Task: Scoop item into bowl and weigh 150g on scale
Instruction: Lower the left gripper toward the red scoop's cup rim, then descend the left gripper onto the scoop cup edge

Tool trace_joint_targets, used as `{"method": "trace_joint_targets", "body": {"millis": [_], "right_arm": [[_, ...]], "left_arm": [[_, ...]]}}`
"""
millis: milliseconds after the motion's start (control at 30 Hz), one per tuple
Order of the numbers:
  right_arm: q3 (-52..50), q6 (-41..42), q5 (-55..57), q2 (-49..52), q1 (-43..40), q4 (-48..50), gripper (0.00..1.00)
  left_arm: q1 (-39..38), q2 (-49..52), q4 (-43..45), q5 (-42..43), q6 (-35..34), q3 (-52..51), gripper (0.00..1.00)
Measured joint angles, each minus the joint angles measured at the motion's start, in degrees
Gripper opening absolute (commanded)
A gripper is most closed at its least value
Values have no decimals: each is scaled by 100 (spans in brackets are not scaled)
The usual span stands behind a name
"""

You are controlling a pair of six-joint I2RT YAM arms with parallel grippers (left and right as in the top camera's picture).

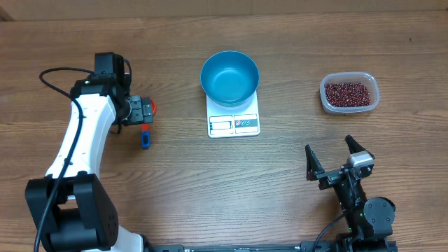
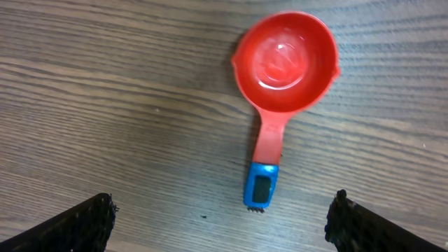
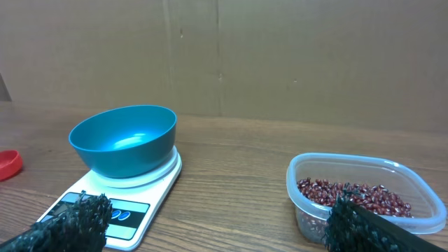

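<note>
Chiefly, the beans: small dark maroon ovals in a loose layer, lying inside a clear rectangular plastic tub with rounded corners, placed at the far right of the table. Bowl: round, deep, bright blue, smooth-sided, plain blue inside; seated on the rear part of the scale at the centre of the far side, well apart from the tub. Scale: flat, white, rectangular, its display and label panels along the front edge left uncovered by the bowl. Scoop: round red cup with a short red handle ending in a blue tip, lying flat on the wood to the left of the scale, cup mouth upward. Left gripper: poised above the scoop, jaws spread wide, one dark finger to each side of the handle in the wrist view and neither touching it; nothing held. Its white arm reaches forward from a black elbow joint at the near left corner, with a black cable looped beside it. Right gripper: at the near right of the table, jaws likewise spread wide and holding nothing, facing toward the scale and the tub, well apart from both. Table: brown wood-grain surface. Backdrop: plain cardboard wall behind the far edge.
</note>
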Motion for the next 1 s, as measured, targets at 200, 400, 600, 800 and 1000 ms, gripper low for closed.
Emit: {"method": "trace_joint_targets", "body": {"millis": [200,400,600,800,1000], "right_arm": [[0,0,2,0,0,4,100],[0,2,0,0,-2,4,100],[0,0,0,0,-2,2,100],[0,0,4,0,-2,4,100],[0,2,2,0,0,2,100]], "left_arm": [[50,17,245,0,114,0,99],[50,258,269,-2,199,2,100],[50,638,361,-2,267,2,100],[50,933,588,-2,374,2,100],[50,957,835,2,413,2,100]]}}
